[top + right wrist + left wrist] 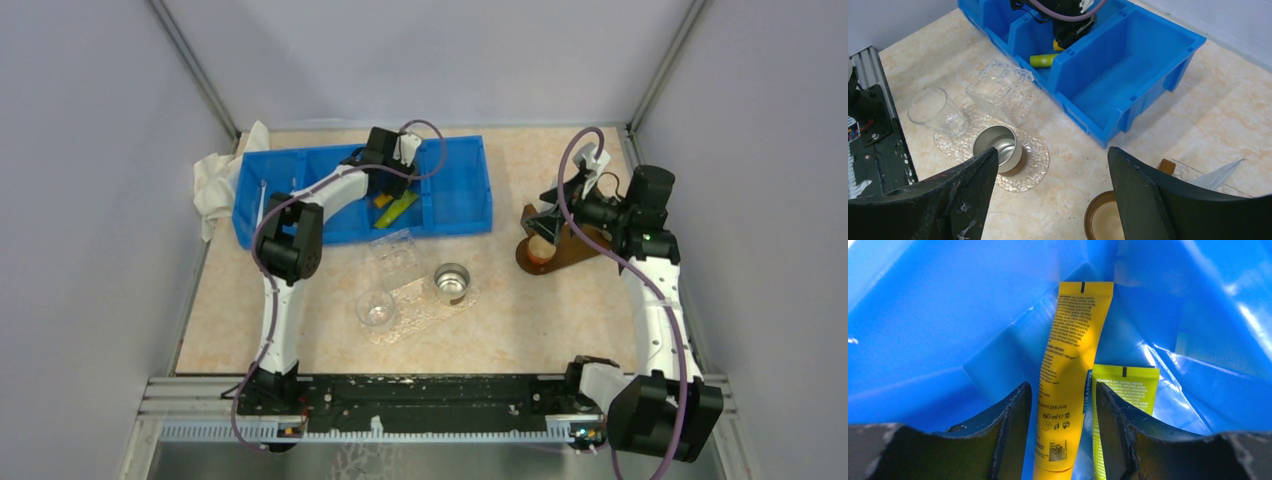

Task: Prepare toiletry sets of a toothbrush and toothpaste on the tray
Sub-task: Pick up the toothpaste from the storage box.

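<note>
Toothpaste (1068,365), a yellow tube, lies in the middle compartment of the blue bin (460,195) at twelve o'clock on the table, with a shorter green tube (1125,385) just beside it. The left gripper (1063,387) straddles the yellow tube, jaws parted, slivers of blue showing either side. A toothbrush (262,198) lies in the bin's nine o'clock compartment. The right gripper (1053,150) hangs spread wide, holding nothing, over a brown stand (560,255) at two o'clock. At centre, a clear textured tray (415,310) bears a clear cup (377,308) and a metal cup (452,282), with a square clear holder (392,250) at its edge. White cloth (215,185) lies at ten o'clock. The table (560,320) is beige and marbled, the walls (90,200) grey.
</note>
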Robot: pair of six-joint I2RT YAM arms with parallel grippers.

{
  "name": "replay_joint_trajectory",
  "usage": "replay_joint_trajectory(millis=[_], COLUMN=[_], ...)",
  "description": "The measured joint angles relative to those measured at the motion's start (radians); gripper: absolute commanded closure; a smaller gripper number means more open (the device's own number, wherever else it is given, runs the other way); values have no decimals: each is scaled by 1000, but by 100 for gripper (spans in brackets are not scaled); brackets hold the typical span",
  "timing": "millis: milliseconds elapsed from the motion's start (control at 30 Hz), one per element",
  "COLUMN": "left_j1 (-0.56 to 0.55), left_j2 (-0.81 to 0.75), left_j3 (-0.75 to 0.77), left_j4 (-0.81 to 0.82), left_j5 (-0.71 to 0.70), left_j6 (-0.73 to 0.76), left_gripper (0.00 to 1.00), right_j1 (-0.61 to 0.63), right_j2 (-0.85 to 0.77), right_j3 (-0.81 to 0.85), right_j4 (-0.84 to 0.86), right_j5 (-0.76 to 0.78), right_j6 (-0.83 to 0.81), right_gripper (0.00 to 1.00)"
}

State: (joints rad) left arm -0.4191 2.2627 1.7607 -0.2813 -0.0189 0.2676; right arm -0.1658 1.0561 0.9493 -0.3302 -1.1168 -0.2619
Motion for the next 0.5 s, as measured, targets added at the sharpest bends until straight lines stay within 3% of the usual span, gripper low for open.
replay_joint_trajectory(millis=[100,300,367,433,500], left_j1=[0,0,0,0,0], left_j2=[12,32,32,32,28], left_j3=[25,55,61,65,66], left_j4=[-19,-48,-56,-63,-70], left_j5=[0,0,0,3,8], left_j6=[0,7,6,3,-3], left_gripper=[48,68,79,96,100], right_j1=[0,0,0,0,0], right_j2=[0,0,0,0,0], right_j3=[0,0,0,0,0], right_j4=[0,0,0,0,0], right_j5=[0,0,0,0,0], right_j6=[0,0,0,0,0], right_gripper=[20,20,20,20,20])
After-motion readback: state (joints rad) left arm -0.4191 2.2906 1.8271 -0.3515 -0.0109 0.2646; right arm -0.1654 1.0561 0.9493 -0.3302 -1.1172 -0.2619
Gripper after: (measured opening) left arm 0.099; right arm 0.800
